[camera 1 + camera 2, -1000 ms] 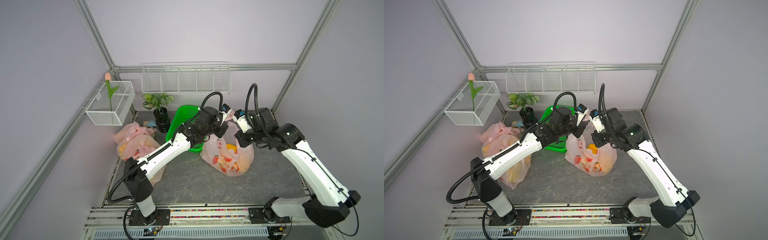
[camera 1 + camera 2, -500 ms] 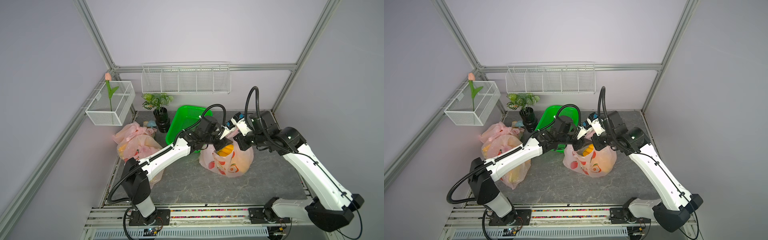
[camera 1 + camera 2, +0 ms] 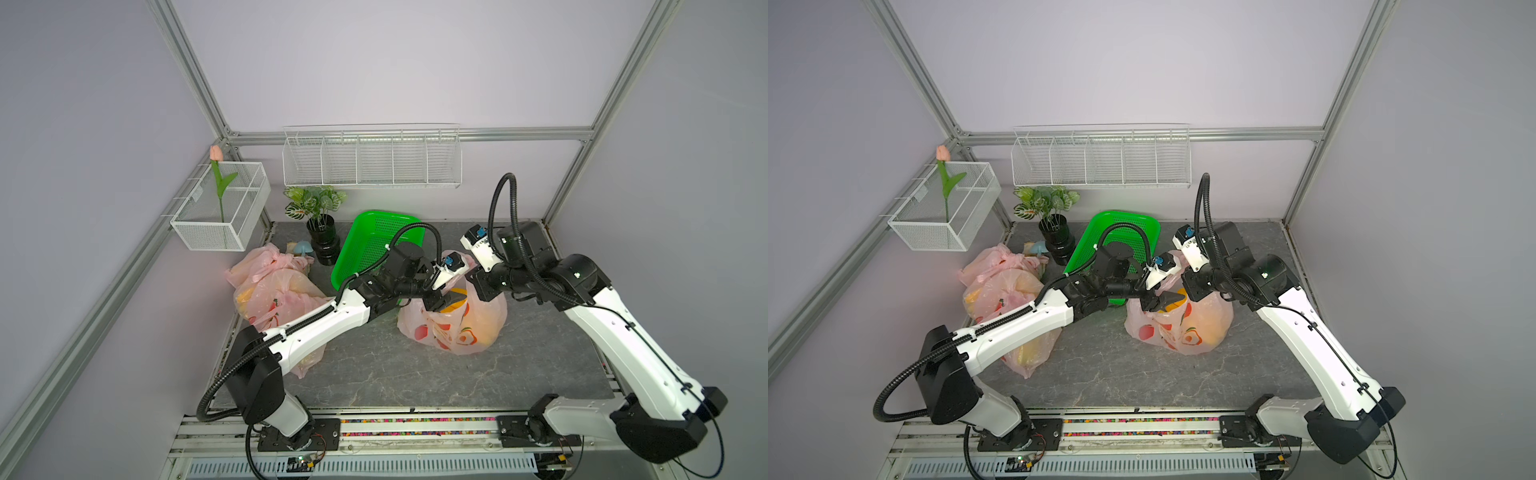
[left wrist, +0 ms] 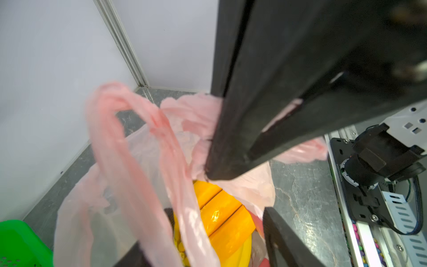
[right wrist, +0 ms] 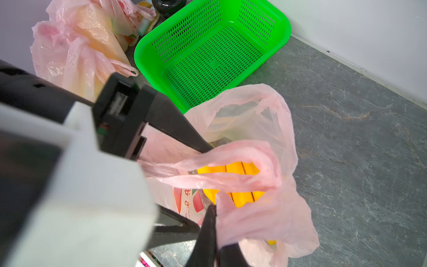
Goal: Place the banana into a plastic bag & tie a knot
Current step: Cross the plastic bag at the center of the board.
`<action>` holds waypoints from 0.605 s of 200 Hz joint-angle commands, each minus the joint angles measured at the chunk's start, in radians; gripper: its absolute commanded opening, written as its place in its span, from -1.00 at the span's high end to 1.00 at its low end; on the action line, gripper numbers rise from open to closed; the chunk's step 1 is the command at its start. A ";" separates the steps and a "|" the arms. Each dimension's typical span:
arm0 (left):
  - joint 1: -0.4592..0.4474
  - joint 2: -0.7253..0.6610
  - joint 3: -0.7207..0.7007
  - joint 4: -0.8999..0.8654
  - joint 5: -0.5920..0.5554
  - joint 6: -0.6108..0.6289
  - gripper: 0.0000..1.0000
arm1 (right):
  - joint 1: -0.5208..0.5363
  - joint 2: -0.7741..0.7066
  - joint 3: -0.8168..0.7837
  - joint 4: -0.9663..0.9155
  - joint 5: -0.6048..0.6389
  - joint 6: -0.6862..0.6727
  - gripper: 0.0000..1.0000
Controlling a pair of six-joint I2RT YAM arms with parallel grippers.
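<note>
The grey stone-look table top [image 3: 395,374] is shut in by pale walls at the back and on both sides, and a metal rail [image 3: 415,441] is set along its near edge. The back left corner is crowded. A heap of filled pink plastic bags [image 3: 270,291] is piled by the left wall, a black pot with a leafy plant [image 3: 322,245] is stood behind it, and a bright green plastic basket with holes [image 3: 370,245] is laid next to the pot. Bare table is left at the front and along the right side (the widest free patch is seen there).

The pink see-through plastic bag with fruit pictures [image 3: 461,332] is sat near the middle of the table, just beside the near corner of the green basket. The yellow banana [image 5: 240,170] is seen inside it, through the open mouth.

The left claw [image 3: 445,300] is held over the bag's mouth with its two fingers spread wide. Nothing is squeezed by them, though a loose pink handle [image 5: 231,150] is seen passing between them. The right claw [image 5: 210,217] is pressed tight together, and a bunch of the bag's pink rim is pinched in it. The two claws are found very close together above the bag; whether they touch cannot be told.
</note>
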 commanded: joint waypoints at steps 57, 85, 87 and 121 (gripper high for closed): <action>0.002 0.080 0.043 0.165 0.031 -0.030 -0.34 | 0.039 -0.010 -0.035 0.011 -0.106 -0.019 0.86; 0.002 0.114 0.072 0.185 0.082 -0.045 -0.31 | 0.040 -0.009 -0.042 0.011 -0.138 -0.014 0.86; 0.002 0.116 0.074 0.187 0.082 -0.048 -0.30 | 0.040 -0.009 -0.045 0.013 -0.138 -0.013 0.86; 0.003 0.143 0.098 0.206 0.084 -0.082 0.32 | 0.039 -0.036 -0.075 0.043 -0.125 0.012 0.78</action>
